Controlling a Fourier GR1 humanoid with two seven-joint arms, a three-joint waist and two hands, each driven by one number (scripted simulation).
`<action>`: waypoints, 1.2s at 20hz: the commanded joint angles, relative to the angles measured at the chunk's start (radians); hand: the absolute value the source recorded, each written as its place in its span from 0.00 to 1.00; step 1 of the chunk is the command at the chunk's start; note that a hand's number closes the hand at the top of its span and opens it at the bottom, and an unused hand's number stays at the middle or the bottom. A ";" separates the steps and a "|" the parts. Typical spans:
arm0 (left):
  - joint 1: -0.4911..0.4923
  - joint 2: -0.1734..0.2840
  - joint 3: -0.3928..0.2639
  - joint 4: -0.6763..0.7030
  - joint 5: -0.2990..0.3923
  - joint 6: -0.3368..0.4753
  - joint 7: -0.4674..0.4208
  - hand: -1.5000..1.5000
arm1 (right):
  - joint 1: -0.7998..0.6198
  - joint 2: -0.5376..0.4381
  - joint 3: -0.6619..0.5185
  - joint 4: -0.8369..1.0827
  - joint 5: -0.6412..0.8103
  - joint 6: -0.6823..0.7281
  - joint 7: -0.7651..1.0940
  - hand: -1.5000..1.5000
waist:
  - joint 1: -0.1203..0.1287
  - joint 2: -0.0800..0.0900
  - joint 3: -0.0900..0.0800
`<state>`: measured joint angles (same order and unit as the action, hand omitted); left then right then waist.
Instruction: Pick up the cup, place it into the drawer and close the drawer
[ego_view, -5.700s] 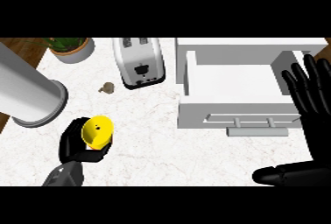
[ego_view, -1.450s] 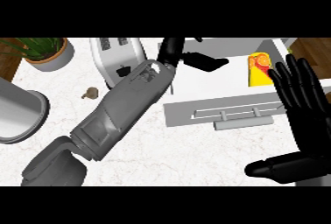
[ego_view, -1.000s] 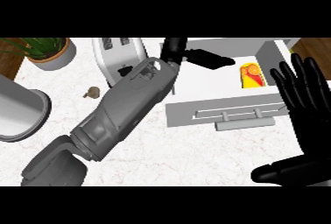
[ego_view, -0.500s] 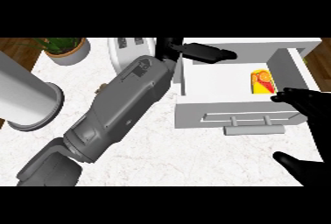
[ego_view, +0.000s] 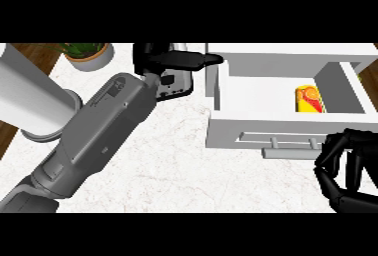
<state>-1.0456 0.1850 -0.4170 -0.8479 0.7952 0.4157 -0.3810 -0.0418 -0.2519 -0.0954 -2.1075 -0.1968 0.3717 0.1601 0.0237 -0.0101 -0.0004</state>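
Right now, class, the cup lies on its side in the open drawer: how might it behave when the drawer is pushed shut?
The cup looks round-sided, so it may roll. It lies by the drawer wall, which probably stops it. It looks small and probably light.

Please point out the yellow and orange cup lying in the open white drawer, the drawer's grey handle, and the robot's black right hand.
Yellow and orange cup (ego_view: 310, 99), head view: on its side.
Grey drawer handle (ego_view: 291, 153), head view: middle of the bar.
Black right hand (ego_view: 347, 167), head view: on its curled fingers.
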 joint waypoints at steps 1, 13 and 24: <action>0.157 0.077 -0.002 -0.199 -0.006 0.030 0.037 0.00 | -0.038 -0.030 0.020 0.036 0.072 0.012 0.017 1.00 | 0.015 -0.001 0.000; 0.604 0.297 0.079 -0.597 0.039 -0.070 0.075 0.00 | 0.027 -0.065 0.143 0.118 0.438 0.009 -0.142 1.00 | 0.008 0.003 0.000; 0.858 0.383 0.177 -0.685 0.047 -0.261 0.016 0.00 | -0.123 -0.036 0.340 0.491 0.883 -0.183 -0.316 1.00 | -0.003 0.010 0.001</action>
<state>-0.2886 0.5389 -0.2703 -1.4718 0.8441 0.2023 -0.3555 -0.1160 -0.3176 0.2029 -1.7423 0.5810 0.2530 -0.1155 0.0239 -0.0002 0.0000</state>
